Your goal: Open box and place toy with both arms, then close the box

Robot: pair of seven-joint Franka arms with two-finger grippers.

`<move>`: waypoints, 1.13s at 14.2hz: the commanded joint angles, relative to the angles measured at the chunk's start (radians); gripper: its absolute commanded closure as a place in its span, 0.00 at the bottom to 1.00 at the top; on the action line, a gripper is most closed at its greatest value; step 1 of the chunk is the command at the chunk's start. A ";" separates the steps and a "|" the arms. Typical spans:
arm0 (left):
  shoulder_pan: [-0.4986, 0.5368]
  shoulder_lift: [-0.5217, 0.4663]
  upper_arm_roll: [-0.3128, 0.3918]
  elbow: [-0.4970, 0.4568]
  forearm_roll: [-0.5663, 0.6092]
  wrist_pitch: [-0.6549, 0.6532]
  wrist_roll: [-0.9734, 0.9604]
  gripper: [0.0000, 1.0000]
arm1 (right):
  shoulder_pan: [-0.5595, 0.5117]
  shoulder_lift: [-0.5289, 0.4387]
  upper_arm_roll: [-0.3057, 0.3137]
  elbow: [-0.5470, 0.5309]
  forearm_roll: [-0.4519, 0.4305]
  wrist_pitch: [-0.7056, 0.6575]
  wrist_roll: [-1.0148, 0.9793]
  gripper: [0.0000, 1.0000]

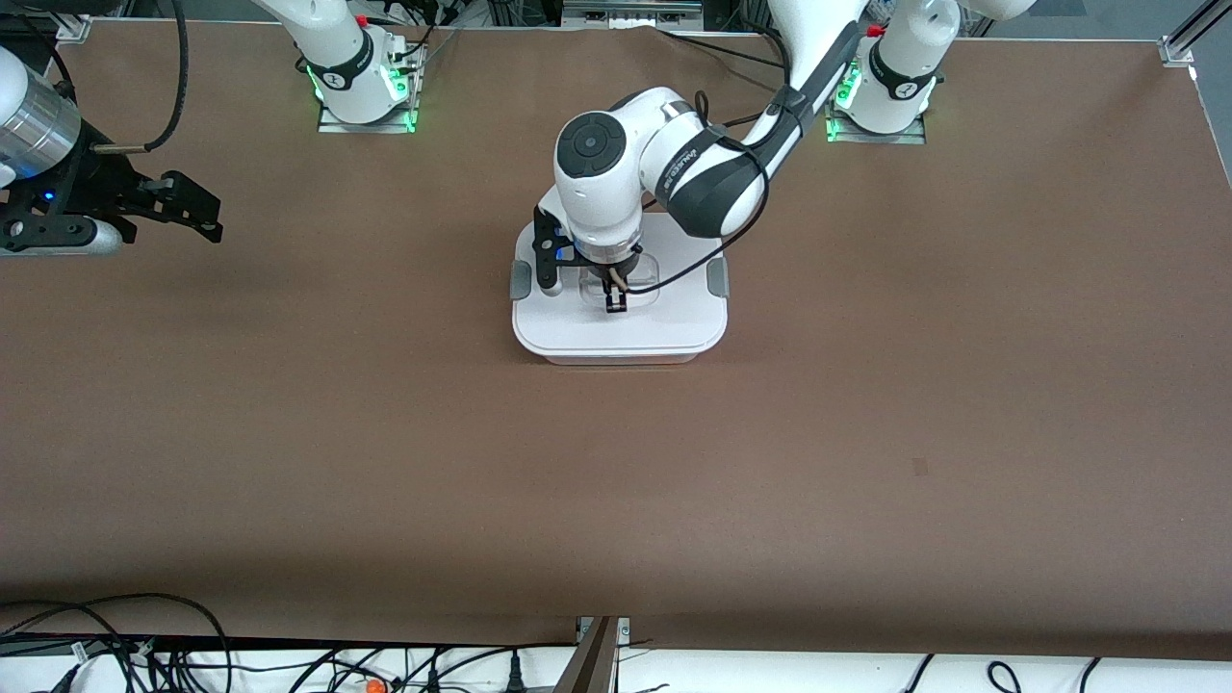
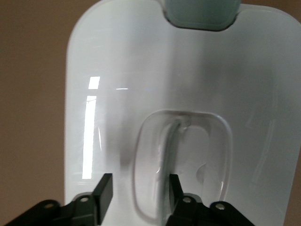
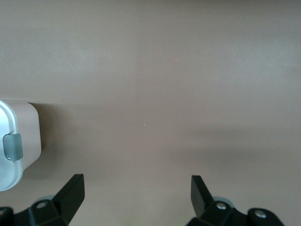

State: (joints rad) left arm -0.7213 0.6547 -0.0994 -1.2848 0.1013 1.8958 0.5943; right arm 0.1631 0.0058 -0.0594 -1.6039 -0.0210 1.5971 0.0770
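White lid (image 1: 664, 322) shuts the box under the left pincer (image 2: 140, 188), parted; right pincer (image 3: 136, 193) wide.

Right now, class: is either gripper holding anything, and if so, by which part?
Nothing is held. The left gripper stands open over the box lid's recessed handle; the right gripper waits open above bare table.
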 commanded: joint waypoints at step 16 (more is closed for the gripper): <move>0.489 -0.145 0.155 0.249 0.011 -0.215 -0.011 0.00 | 0.000 0.005 -0.002 0.018 0.016 -0.025 0.010 0.00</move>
State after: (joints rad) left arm -0.2619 0.5738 0.0531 -1.0306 0.1127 1.7010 0.5949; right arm 0.1632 0.0065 -0.0596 -1.6039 -0.0210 1.5904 0.0771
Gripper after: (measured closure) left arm 0.000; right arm 0.000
